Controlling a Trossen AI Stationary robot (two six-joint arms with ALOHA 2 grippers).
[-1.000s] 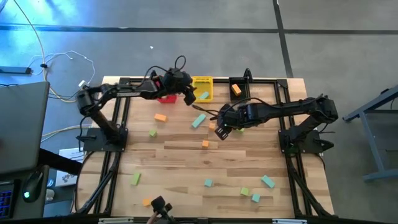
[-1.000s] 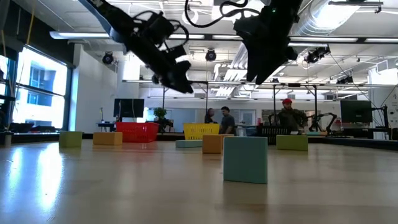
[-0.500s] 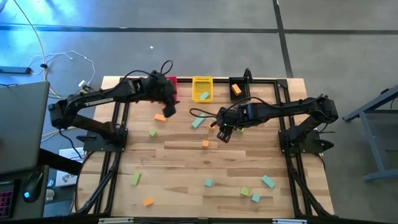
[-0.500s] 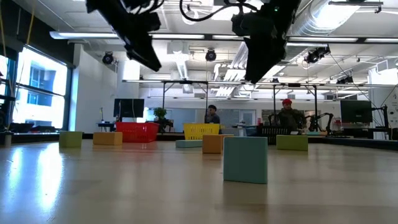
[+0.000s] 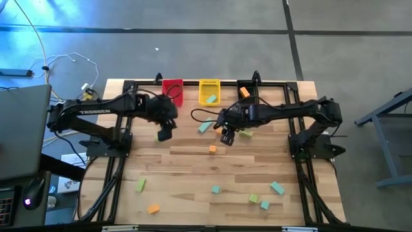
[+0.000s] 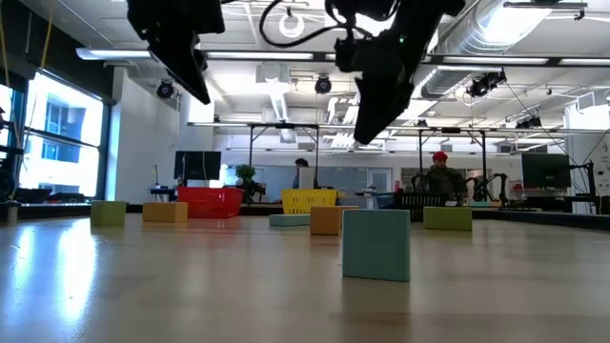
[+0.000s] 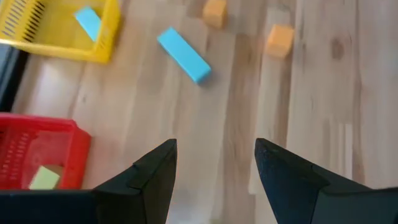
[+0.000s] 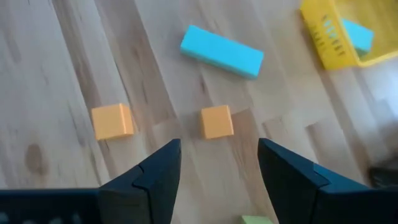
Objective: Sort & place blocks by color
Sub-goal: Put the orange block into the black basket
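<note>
Small orange, teal and yellow-green blocks lie flat and scattered on the wooden table. My left gripper hangs open above the table's left-middle, near side of the red bin. In its wrist view a teal bar and two orange cubes lie ahead. My right gripper hovers open over the table's centre. Its wrist view looks down on an orange cube, with a second cube and the teal bar nearby. Both grippers are well above the tabletop.
Red, yellow and black bins stand along the far edge. The red bin holds a yellow-green block, the yellow one a teal block, the black one an orange block. More blocks lie near the near edge. People stand in the room behind.
My left gripper has swung from over the red and yellow bins toward the table's left and near edge, staying high and open. My right gripper has shifted slightly toward the table's left. No block has moved.
</note>
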